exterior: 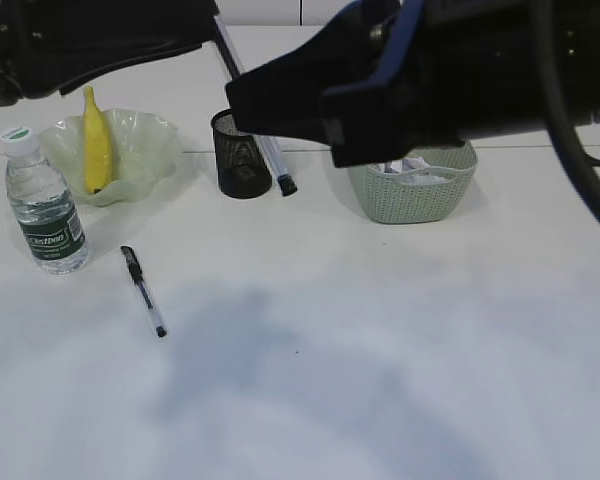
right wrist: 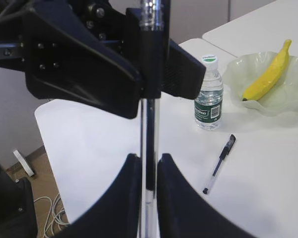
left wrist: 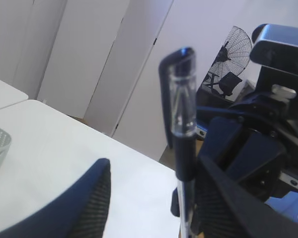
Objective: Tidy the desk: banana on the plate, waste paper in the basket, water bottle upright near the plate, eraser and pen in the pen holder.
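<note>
Judging by the counter, most is done: banana (exterior: 96, 140) on the plate (exterior: 150, 150), bottle (exterior: 46, 205) upright beside it, paper in the basket (exterior: 412, 195). 1 pen (exterior: 143, 291) lies near-left; another pen (right wrist: 150, 148) is clamped in the right pincer (right wrist: 149, 191), high above the desk. Left pincer (left wrist: 151, 203) stands apart around it.

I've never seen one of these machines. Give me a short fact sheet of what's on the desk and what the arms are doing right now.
banana: lying on the plate
water bottle: upright beside the plate
pen holder: black mesh cup, contents cannot be told
basket: crumpled paper inside
loose pen: flat on the desk, in front of the bottle
held pen: pinched by the right end effector
left end effector: fingers apart, the held pen standing between them
</note>
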`<state>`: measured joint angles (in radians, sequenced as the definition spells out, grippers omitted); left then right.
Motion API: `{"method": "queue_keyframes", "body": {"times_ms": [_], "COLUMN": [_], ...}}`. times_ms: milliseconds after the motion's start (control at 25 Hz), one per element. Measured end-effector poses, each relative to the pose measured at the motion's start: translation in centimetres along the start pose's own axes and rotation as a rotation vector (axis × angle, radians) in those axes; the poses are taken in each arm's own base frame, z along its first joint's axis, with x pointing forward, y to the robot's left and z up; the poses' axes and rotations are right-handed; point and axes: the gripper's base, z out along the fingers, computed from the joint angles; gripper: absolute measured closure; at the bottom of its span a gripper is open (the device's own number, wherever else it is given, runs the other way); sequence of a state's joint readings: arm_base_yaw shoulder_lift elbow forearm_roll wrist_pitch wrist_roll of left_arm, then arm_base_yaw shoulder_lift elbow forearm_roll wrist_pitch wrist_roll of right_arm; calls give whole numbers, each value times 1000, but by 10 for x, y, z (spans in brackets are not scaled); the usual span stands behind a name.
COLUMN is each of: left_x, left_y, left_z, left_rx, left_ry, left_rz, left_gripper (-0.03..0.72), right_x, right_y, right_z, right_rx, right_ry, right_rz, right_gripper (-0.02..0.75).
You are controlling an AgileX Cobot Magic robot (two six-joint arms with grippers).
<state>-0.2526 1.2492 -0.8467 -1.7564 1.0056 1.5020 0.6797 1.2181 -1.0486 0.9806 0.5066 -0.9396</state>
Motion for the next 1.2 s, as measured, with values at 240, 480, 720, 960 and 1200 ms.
{"method": "queue_keyframes", "body": {"times_ms": [240,480,720,960,1200], "left_x": [2,2,-13,-24,-21], "left_y": [1,-5,-11,-11,-5], "left_z": [2,2,3,5,7], "left_rx": [14,83,102,86,82], "left_ry": [7,8,-18,-38,-28], "left_rz": [12,42,106,137,121], "left_gripper": [297,297,304,352,370], "right_x": [0,0,0,0,0], "right_y": [0,0,0,0,0], "right_z": [0,0,0,0,0], "right_rx": [0,0,0,0,0], "right_ry": [0,0,0,0,0], "right_rz": [-8,-15,-22,-27,-34], "right_gripper": [699,699,699,699,699]}}
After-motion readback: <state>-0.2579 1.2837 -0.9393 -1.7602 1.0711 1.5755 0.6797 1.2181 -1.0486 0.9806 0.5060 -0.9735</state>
